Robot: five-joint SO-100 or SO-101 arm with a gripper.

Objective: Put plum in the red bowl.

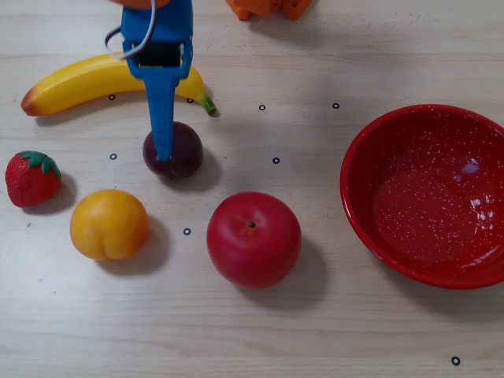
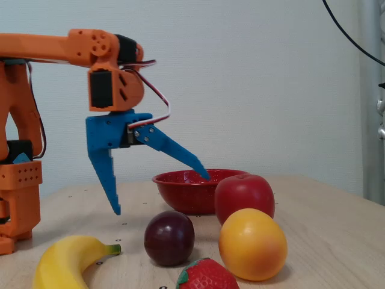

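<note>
In the fixed view, the blue two-finger gripper [image 2: 161,194] on the orange arm [image 2: 48,48] hangs above the wooden table [image 2: 325,223] with its jaws spread wide. One finger points down and the other reaches toward the glossy red speckled bowl [image 2: 183,191]. Below it, the small dark purple plum [image 2: 169,238] rests on the table, apart from the gripper. Near the plum are a yellow banana [image 2: 69,260], a red strawberry [image 2: 206,275], a round orange-yellow fruit [image 2: 252,244] and a bright red apple [image 2: 244,195].
</note>
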